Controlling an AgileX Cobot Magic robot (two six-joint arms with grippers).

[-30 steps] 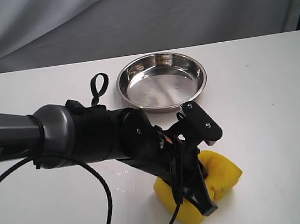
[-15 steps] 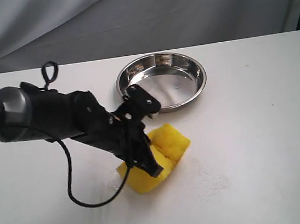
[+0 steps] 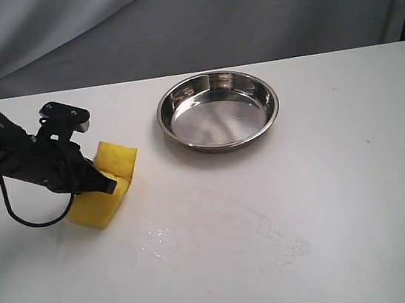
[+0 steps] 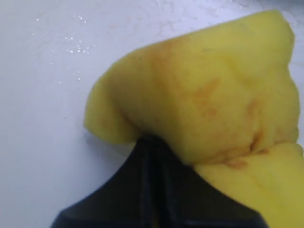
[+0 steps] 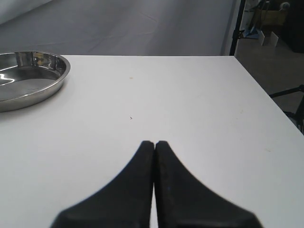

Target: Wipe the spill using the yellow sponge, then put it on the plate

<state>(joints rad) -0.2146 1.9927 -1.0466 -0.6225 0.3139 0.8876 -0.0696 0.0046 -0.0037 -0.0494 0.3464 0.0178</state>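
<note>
a bright yellow sponge [image 3: 108,180] marked with orange stains, a shiny silver plate [image 3: 217,111], a white table [image 3: 355,176].

**Surface and material findings**

- Plate [image 3: 217,120]: polished metal, stainless in look. It is smooth and mirror-bright, with reflections across the flat bottom and raised rim.
- Yellow sponge [image 3: 116,161]: matt foam, finely porous, with rough edges. The left wrist view shows orange-brown staining soaked into its face.
- Table [image 3: 358,198]: white, smooth, low sheen, with a few small dark specks.
- Spill [image 3: 165,237]: a thin, colourless wet film with fine droplets, glistening on the table.
- Left hand [image 3: 106,183]: black and matt, hard plastic in look.
- Right hand [image 5: 154,145]: same matt black finish, with smooth fingers.
- Cable [image 3: 28,218]: black, with a smooth sheath.
- Backdrop [image 3: 244,11]: grey cloth, matt, lying in soft folds.
</note>
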